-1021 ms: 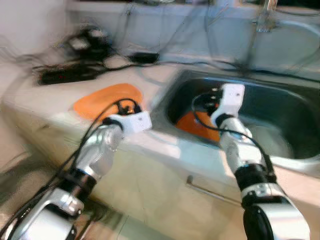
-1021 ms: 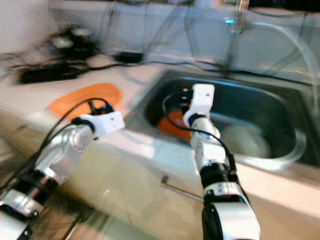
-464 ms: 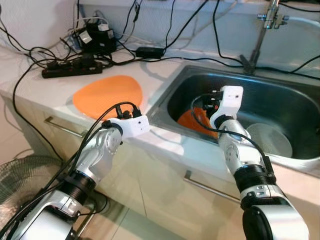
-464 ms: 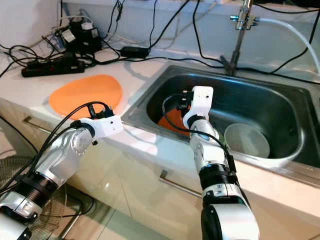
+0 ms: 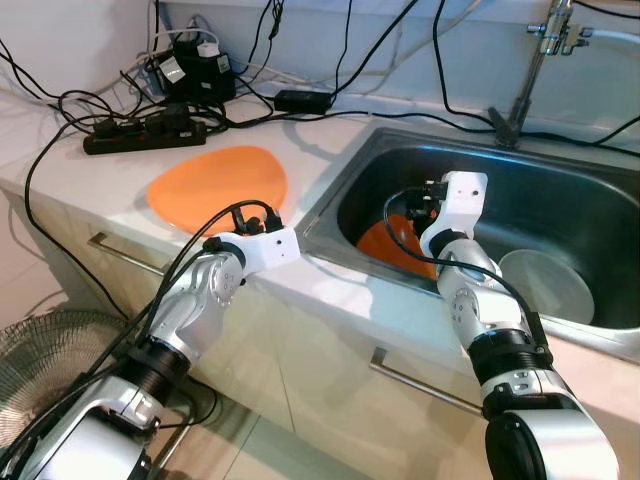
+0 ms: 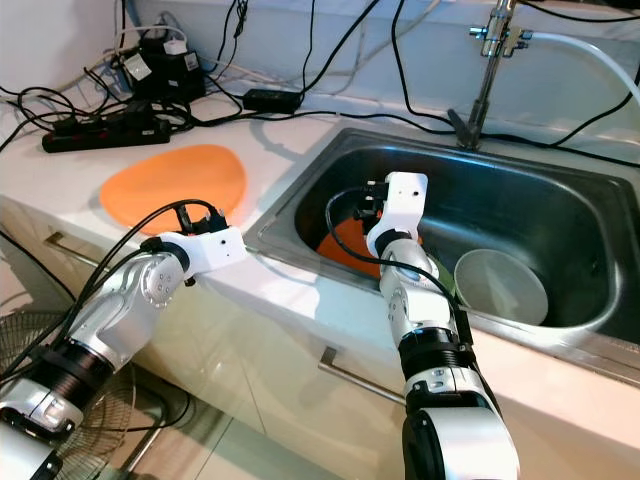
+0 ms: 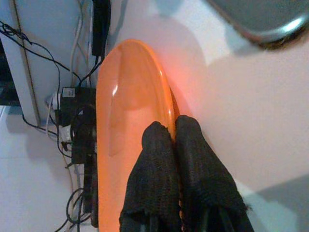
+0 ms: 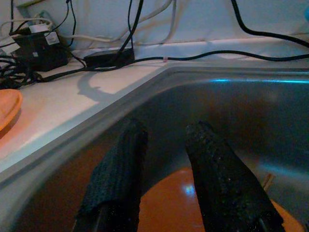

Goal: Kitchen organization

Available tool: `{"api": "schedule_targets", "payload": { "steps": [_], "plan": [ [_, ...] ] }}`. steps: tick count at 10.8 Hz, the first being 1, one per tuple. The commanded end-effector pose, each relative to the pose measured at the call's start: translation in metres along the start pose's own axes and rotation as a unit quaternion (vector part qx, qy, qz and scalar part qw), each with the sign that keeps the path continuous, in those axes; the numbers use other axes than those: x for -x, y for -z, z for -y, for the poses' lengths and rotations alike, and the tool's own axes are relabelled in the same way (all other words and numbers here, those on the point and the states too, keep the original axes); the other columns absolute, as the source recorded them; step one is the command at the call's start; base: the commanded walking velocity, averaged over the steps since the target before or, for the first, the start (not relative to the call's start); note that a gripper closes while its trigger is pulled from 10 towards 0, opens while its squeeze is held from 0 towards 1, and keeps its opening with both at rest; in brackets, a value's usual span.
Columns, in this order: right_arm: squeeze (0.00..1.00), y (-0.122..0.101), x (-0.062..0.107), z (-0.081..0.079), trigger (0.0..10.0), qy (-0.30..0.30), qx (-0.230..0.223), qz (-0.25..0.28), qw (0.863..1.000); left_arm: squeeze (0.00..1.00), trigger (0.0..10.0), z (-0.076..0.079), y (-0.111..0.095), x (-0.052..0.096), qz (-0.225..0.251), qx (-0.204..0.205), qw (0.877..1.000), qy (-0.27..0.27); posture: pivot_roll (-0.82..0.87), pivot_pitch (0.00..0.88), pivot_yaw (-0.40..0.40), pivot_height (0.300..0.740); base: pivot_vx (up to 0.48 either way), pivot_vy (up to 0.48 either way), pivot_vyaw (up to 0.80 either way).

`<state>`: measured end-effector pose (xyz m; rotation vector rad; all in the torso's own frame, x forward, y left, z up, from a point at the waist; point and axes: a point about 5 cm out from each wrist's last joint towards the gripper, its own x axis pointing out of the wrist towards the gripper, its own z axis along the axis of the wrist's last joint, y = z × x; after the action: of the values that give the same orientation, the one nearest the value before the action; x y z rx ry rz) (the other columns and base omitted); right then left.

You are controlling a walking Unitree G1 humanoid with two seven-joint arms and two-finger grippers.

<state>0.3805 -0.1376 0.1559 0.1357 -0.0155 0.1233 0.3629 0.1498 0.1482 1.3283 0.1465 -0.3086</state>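
Note:
An orange plate (image 5: 220, 185) lies flat on the white counter, left of the sink. My left gripper (image 7: 173, 126) is at the plate's near edge, fingers pressed together with the rim of the orange plate (image 7: 125, 121) pinched between the tips. A second orange plate (image 5: 392, 245) leans in the left part of the steel sink (image 5: 335, 205). Reaching over the sink's front edge, my right gripper (image 8: 168, 128) hangs open just above that second orange plate (image 8: 193, 205), touching nothing.
A pale round bowl (image 5: 545, 285) sits in the sink to the right of my right arm. The faucet (image 5: 530, 70) rises behind the sink. A power strip (image 5: 145, 135) and tangled cables line the counter's back. A floor fan (image 5: 40, 350) stands at lower left.
The blur from one second ago is gone and the view has shifted slightly. Both grippers keep their places relative to the plates.

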Motion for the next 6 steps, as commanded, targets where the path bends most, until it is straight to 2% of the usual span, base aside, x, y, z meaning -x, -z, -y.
{"api": "schedule_targets", "payload": {
  "steps": [1, 2, 3, 4, 6],
  "plan": [
    [0.00, -0.003, -0.002, -0.001, 10.0, 0.000, -0.006, 0.000, 1.000, 0.00, 10.0, -0.005, 0.011, -0.001, -0.022, 0.003, 1.000, -0.003, 0.14, 0.000, 0.065, 0.740, 0.000, 0.000, 0.00],
    [0.00, -0.002, -0.002, -0.001, 10.0, 0.000, -0.007, 0.000, 1.000, 0.00, 2.9, -0.008, 0.011, -0.001, -0.020, -0.002, 1.000, -0.010, 0.14, 0.000, 0.066, 0.740, 0.000, 0.000, 0.00],
    [0.00, -0.002, -0.001, -0.002, 10.0, 0.000, -0.009, -0.001, 1.000, 0.00, 0.0, -0.011, 0.009, 0.000, -0.010, -0.016, 1.000, -0.020, 0.14, 0.000, 0.068, 0.740, 0.000, 0.000, 0.00],
    [0.00, -0.001, -0.001, -0.002, 10.0, -0.001, -0.011, -0.001, 1.000, 0.00, 0.0, -0.019, 0.006, 0.002, -0.002, -0.044, 0.998, -0.045, 0.14, 0.000, 0.069, 0.740, 0.000, 0.000, 0.00],
    [0.00, -0.001, -0.002, -0.003, 10.0, -0.002, -0.014, -0.002, 1.000, 0.00, 0.0, -0.041, -0.006, 0.007, 0.020, -0.072, 0.993, -0.089, 0.15, 0.000, 0.069, 0.740, 0.000, 0.000, 0.00]
  ]
}}
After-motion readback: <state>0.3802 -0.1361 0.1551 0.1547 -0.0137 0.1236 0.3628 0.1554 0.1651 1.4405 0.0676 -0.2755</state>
